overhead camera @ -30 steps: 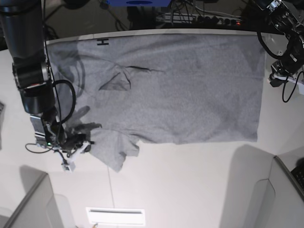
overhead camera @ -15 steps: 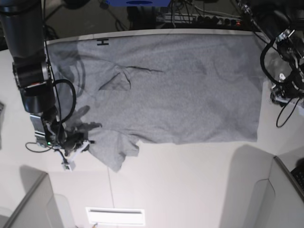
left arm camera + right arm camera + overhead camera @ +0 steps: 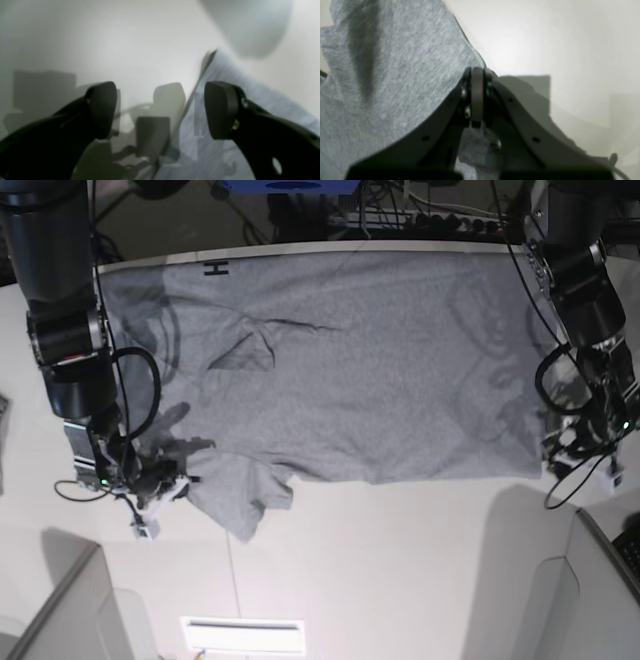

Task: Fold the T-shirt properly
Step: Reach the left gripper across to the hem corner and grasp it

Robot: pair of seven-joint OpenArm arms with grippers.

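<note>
Grey T-shirt sleeve in right gripper; left gripper agape.

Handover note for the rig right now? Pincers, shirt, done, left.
Right pincer: shut on the sleeve edge of the T-shirt, near side of the table.
Left pincer: open, empty, low over the shirt's hem corner on the other side.
Shirt: spread flat, plain side up, a small crease near the collar.
Done: no fold visible.
Left: grip the hem corner, then all folds.
</note>
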